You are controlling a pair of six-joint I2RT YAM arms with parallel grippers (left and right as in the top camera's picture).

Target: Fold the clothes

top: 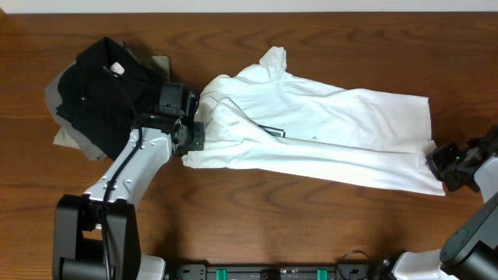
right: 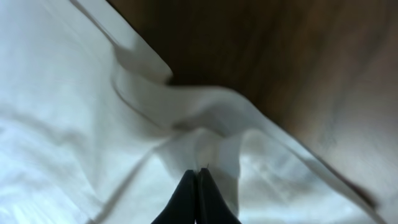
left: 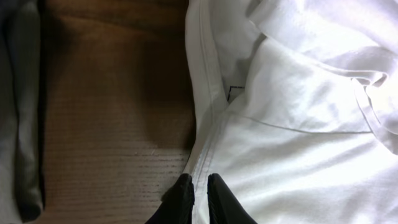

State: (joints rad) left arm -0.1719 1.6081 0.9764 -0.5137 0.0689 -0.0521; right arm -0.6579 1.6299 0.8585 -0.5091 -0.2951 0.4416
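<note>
Brown wood-grain worktop (top: 311, 233) carries everything. Across its middle lies the white T-shirt (top: 327, 132), part-flattened and rumpled, its long axis running from the robot's left to its right and dipping a little toward the near edge at the right end. The collar end appears to sit on the left, the hem on the right.

A black folded garment (top: 93, 85) with a white tag rests at the far left on a grey garment (top: 58, 136), just beside the shirt but not on it.

The left tool (top: 194, 136) sits at the shirt's left end, on the near side. In its wrist view the fingers are pressed almost together, with the stitched edge of the cloth pinched between them (left: 200, 186).

The right tool (top: 437, 165) sits at the opposite end, at the near right corner of the hem. Its fingers are pressed together (right: 198, 180), and the fabric puckers toward their tips, so it appears to nip a thin fold.

Each arm is thus at the end nearer to it. The shirt stretches between the tools, and both are probably about to open, leaving it where it lies.
</note>
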